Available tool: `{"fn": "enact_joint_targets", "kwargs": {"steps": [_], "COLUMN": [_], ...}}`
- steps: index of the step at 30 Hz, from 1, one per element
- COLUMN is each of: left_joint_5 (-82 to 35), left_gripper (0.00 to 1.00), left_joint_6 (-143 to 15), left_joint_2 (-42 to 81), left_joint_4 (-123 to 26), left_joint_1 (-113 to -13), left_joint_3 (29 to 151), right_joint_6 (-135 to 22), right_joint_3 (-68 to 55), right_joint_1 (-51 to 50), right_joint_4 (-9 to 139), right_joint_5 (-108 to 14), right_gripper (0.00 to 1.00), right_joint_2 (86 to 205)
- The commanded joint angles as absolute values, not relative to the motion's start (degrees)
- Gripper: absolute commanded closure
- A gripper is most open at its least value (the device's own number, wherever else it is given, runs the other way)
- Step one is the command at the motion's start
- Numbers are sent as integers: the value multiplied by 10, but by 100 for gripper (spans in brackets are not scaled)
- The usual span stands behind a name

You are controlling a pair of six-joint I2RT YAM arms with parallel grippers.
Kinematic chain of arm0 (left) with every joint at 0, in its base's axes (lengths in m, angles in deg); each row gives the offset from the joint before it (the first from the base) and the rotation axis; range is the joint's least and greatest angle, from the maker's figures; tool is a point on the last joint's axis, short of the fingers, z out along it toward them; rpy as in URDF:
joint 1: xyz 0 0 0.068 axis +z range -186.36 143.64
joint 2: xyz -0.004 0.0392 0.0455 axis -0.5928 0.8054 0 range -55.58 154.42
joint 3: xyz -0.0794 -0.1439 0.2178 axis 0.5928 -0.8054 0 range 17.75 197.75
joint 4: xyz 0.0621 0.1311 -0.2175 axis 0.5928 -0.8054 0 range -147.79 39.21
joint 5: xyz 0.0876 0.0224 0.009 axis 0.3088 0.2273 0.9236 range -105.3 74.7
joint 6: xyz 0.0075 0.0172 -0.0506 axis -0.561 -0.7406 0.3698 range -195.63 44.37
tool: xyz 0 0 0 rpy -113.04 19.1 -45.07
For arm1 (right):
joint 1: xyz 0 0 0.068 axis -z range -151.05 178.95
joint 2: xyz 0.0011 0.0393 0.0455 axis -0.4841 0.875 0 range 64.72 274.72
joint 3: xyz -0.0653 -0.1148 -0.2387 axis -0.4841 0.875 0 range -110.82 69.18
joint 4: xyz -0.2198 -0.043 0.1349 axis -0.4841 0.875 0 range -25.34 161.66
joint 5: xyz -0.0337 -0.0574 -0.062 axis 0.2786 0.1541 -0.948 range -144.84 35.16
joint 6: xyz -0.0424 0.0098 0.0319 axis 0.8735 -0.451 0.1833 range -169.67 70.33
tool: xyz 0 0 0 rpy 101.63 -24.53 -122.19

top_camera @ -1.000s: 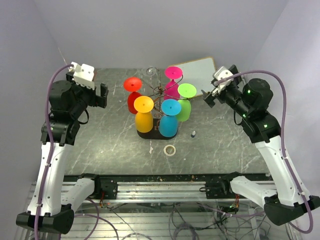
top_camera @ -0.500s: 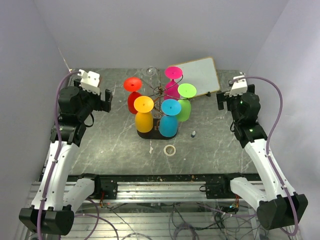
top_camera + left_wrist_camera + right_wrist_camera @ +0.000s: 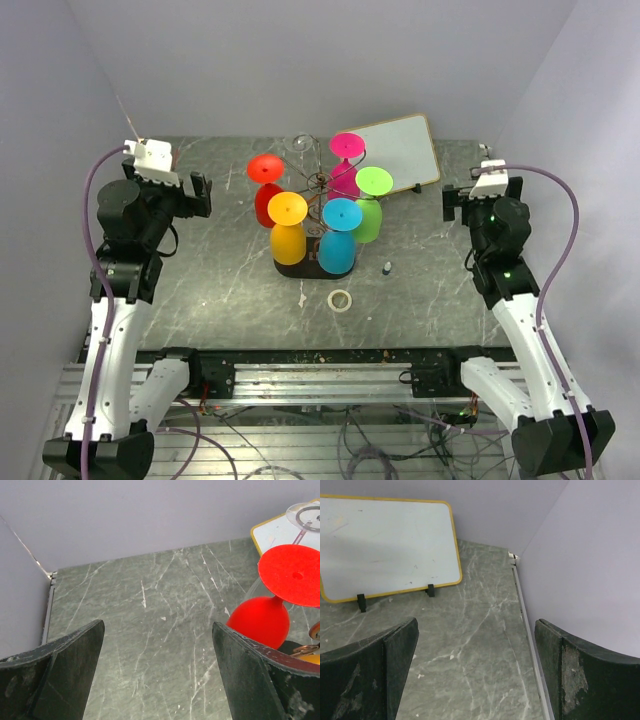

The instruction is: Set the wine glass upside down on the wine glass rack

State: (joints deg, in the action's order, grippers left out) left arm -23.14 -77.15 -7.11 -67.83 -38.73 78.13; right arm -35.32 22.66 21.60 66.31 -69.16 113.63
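The wire rack (image 3: 318, 183) stands mid-table on a black base (image 3: 300, 270). Several glasses hang upside down on it: red (image 3: 266, 190), orange (image 3: 287, 230), blue (image 3: 338, 240), green (image 3: 370, 205), pink (image 3: 346, 160), and a clear one (image 3: 303, 150) at the back. The red glass (image 3: 280, 600) shows at the right of the left wrist view, with the clear glass's foot (image 3: 306, 516) behind it. My left gripper (image 3: 200, 190) is open and empty, left of the rack. My right gripper (image 3: 452, 202) is open and empty, right of the rack, near the right wall.
A white board with a yellow frame (image 3: 400, 150) stands at the back right, also in the right wrist view (image 3: 385, 545). A small tape ring (image 3: 340, 299) and a small dark object (image 3: 386, 267) lie in front of the rack. Walls close in on both sides.
Only the right arm has drawn back from the rack: the left gripper barely moved, the right gripper moved right toward the wall and turned away from the rack. The glasses have not moved.
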Motion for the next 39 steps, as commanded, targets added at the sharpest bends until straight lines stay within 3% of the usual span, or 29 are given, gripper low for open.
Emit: {"fn": "enact_joint_targets", "kwargs": {"steps": [1, 9, 39], "left_joint_5": [-256, -312, -271], "left_gripper": [1, 1, 1], "left_joint_6": [-786, -804, -806], "left_joint_2": [-88, -90, -86], "left_joint_4": [-662, -693, -712], "left_joint_1": [-380, -374, -374], "left_joint_3": [791, 793, 792], "right_joint_6": [-351, -350, -335], "right_joint_3": [240, 252, 262], "right_joint_1": [225, 242, 249], "right_joint_4": [673, 684, 686], "right_joint_5": [-662, -661, -666], "right_gripper": [0, 0, 0], "right_joint_2": [1117, 1090, 1111]}}
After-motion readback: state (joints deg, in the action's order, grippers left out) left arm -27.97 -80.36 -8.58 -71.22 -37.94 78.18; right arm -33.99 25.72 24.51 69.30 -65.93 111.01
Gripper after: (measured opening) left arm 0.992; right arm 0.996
